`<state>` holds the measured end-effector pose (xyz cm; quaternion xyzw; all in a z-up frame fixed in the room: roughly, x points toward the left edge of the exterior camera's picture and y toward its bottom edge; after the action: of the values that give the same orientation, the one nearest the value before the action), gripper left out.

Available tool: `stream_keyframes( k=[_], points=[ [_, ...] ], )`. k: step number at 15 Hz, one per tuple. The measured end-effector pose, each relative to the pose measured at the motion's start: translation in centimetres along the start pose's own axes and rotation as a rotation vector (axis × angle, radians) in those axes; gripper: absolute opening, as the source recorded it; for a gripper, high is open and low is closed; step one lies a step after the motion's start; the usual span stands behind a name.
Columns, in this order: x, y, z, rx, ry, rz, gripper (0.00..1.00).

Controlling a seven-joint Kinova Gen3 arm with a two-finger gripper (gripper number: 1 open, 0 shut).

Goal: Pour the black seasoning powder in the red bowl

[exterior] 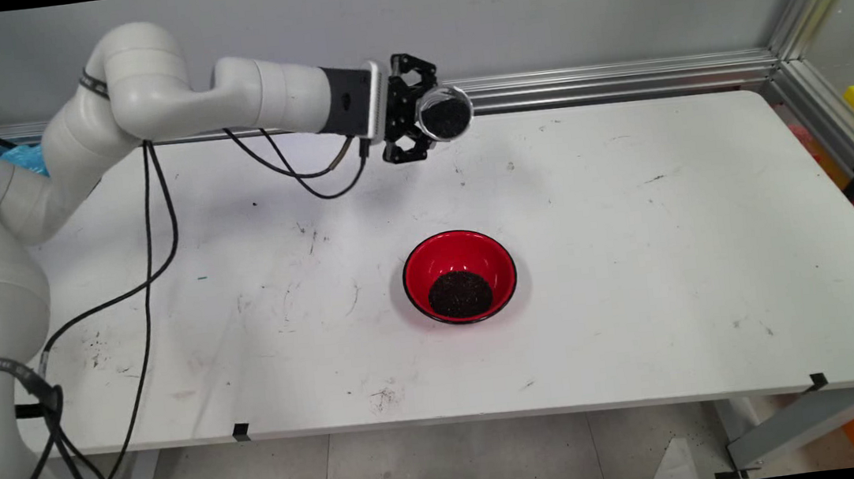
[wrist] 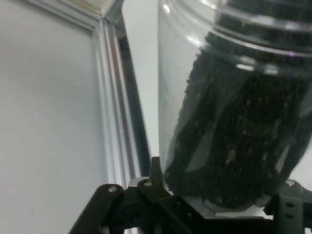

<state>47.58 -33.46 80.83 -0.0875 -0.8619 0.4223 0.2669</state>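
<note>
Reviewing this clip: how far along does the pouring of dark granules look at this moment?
Done: a pile of dark granules already lies in the red bowl. In hand: the gripper holds a clear jar on its side above the table's far part, away from the bowl. Left: the jar holds many granules.

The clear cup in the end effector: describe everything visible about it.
The clear cup looks like transparent plastic, round, and partly filled with dark granular material. The end effector is shut on it, holding it tipped on its side in the air near the table's far edge, one round end facing the main camera. It is well apart from the red bowl, which holds a similar dark pile.
</note>
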Motion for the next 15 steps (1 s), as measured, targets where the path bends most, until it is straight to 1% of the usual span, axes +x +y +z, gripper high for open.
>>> stream_keyframes(
  k=[1, 5, 7, 9, 12, 15],
  points=[
    [-0.2, -0.1, -0.4, -0.019, -0.002, -0.045, 0.0],
    [-0.9, -0.1, -1.4, -0.072, -0.007, -0.174, 0.0],
    [-1.4, -0.2, -1.9, -0.103, -0.013, -0.258, 0.0],
    [-2.2, -0.2, -2.4, -0.125, -0.021, -0.349, 0.0],
    [-3.4, -0.1, -2.9, -0.153, -0.034, -0.462, 0.0],
    [-4.4, 0.3, -2.9, -0.185, -0.043, -0.552, 0.0]
  ],
)
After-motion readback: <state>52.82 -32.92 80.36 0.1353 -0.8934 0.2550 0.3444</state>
